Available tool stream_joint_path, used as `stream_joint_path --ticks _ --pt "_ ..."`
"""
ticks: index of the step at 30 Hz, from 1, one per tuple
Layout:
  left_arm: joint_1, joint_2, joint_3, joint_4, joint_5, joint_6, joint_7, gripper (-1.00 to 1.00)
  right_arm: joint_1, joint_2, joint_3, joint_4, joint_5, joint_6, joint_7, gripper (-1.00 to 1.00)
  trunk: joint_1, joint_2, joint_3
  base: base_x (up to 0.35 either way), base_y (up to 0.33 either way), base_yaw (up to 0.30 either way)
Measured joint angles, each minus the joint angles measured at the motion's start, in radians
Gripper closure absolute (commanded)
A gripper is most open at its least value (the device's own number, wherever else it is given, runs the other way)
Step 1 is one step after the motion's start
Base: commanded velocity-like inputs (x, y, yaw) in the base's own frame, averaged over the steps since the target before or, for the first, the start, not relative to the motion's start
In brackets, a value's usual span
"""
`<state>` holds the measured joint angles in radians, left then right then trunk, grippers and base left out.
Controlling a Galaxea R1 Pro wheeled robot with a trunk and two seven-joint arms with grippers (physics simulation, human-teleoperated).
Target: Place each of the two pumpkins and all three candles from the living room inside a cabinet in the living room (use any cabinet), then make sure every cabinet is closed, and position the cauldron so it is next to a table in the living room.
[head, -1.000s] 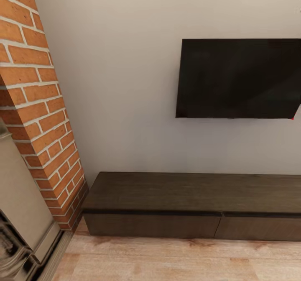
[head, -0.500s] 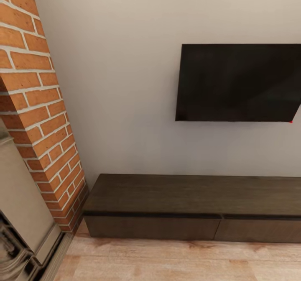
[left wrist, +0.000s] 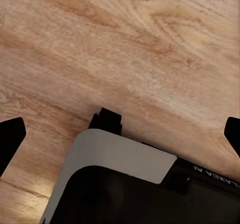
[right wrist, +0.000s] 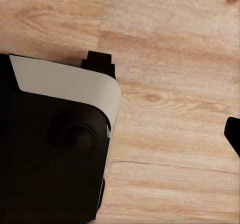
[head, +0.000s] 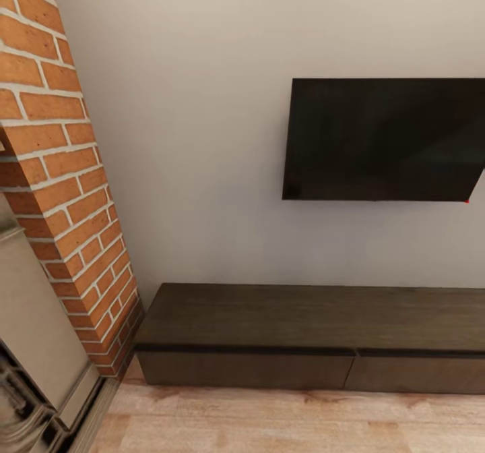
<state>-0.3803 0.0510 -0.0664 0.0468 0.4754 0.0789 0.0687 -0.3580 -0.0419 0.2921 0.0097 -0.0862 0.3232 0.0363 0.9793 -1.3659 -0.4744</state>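
Cabinet (head: 310, 335) stands against the wall under the TV (head: 384, 139), beside the brick column (head: 60, 170) — drawer fronts shut. Left pincer (left wrist: 120, 134) spread wide, empty, over wood floor (left wrist: 150, 44); right pincer's spread — cannot tell.

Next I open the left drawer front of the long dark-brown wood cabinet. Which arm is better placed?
Left, marginally. The left pincer is spread open and empty; on the right arm one fingertip shows, its state unclear. Both point at the light wooden floor, away from the cabinet.
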Motion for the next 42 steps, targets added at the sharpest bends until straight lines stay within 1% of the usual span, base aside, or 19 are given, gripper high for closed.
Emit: stream_joint_path --ticks 28,42 --pt "0.000 -0.001 0.000 -0.001 -0.001 -0.001 -0.001 -1.00 0.000 0.000 0.000 0.000 0.000 0.000 0.000 -1.00 -0.107 0.196 0.088 0.000 0.000 0.000" --pt "-0.001 0.001 0.000 -0.005 -0.002 -0.003 -0.001 -1.00 0.000 0.000 0.000 0.000 0.000 0.000 0.000 -1.00 -0.108 0.196 0.088 0.000 0.000 0.000"
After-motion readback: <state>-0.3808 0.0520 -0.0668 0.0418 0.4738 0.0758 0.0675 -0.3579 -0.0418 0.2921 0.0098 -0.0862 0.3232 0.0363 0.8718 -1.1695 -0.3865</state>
